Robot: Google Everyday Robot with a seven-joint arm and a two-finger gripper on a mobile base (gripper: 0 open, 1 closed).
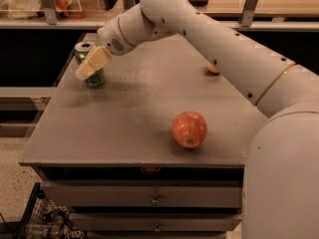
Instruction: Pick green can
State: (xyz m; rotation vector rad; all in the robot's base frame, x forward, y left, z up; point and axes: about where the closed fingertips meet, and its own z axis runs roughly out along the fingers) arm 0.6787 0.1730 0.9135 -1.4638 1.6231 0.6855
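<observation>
jaws lie across the green can (95,77); whether they grip it is unclear.

You have one green can (82,51) on the one table (119,123), and one hand (86,70) right against its side. Count one big red-orange fruit (190,129) and one small orange fruit (213,70), partly behind the arm (224,49). Two drawers (156,198) sit below.

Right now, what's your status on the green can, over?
Status: end effector at green can, far-left corner of table, overlapping its side. Can upright. In the way: nothing seen; red-orange fruit near front edge, well apart.
</observation>
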